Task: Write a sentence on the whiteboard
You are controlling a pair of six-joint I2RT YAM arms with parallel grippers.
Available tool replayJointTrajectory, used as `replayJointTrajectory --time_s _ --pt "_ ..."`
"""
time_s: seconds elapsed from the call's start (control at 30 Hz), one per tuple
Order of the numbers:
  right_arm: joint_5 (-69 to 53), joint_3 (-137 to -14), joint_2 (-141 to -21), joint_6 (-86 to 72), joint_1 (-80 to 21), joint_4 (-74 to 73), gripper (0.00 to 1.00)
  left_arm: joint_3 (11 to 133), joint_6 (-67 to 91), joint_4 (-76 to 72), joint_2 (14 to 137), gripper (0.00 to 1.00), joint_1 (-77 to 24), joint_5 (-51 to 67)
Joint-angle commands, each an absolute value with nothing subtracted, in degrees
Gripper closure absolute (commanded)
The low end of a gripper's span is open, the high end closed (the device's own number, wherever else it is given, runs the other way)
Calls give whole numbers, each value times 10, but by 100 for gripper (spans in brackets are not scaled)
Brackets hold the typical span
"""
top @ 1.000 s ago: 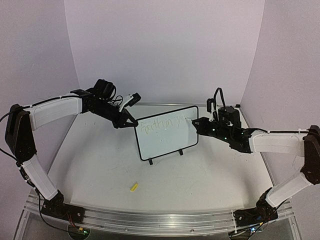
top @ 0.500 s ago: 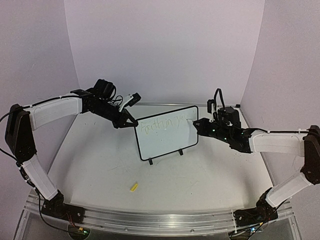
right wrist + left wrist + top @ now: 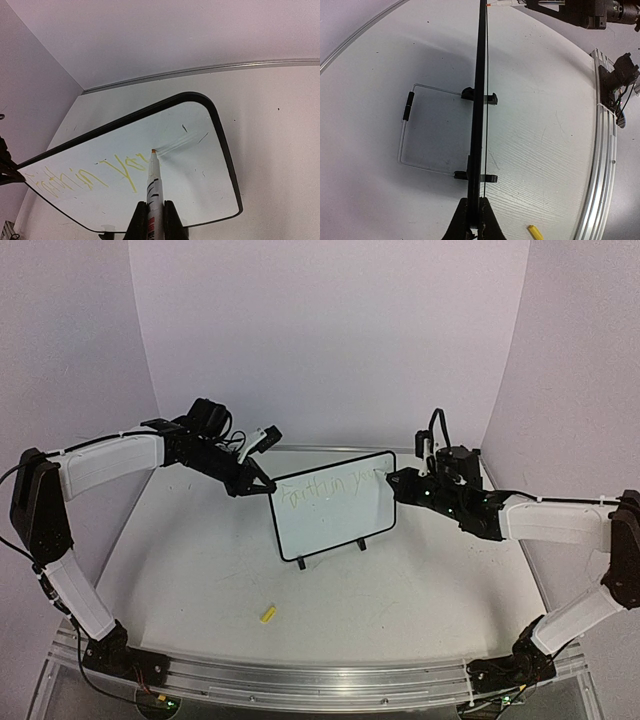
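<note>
The small white rectangular whiteboard with a thin black frame stands upright on its 2 black clip feet on the white tabletop. It stands toward the far edge and roughly midway between the left and right edges, its face turned to the near edge.

The left gripper pinches the board's upper left corner. In the left wrist view the board shows edge-on, and the 2 black fingers are closed on its frame from both sides.

The faint yellow-green cursive sentence runs as 1 line across the upper part of the board. I cannot read the words.

The right gripper is at the board's upper right corner, clamped on a white-barrelled marker with an orange tip. The marker points at the face, and its tip sits just right of the last yellow stroke — whether it touches the surface I cannot tell.

A small yellow cylindrical cap lies well apart from the board, nearer the near edge and left of the middle.
</note>
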State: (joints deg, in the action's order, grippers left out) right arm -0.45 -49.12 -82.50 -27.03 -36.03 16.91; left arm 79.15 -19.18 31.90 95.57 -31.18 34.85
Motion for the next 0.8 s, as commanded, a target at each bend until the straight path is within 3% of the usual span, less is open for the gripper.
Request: replayJointTrajectory --time_s 0.0,0.77 --pt "10 -509 -827 -267 -358 181 100 779 -218 387 978 100 -322 312" --pt "29 -469 -817 -285 -358 174 100 779 -219 388 979 100 -322 312"
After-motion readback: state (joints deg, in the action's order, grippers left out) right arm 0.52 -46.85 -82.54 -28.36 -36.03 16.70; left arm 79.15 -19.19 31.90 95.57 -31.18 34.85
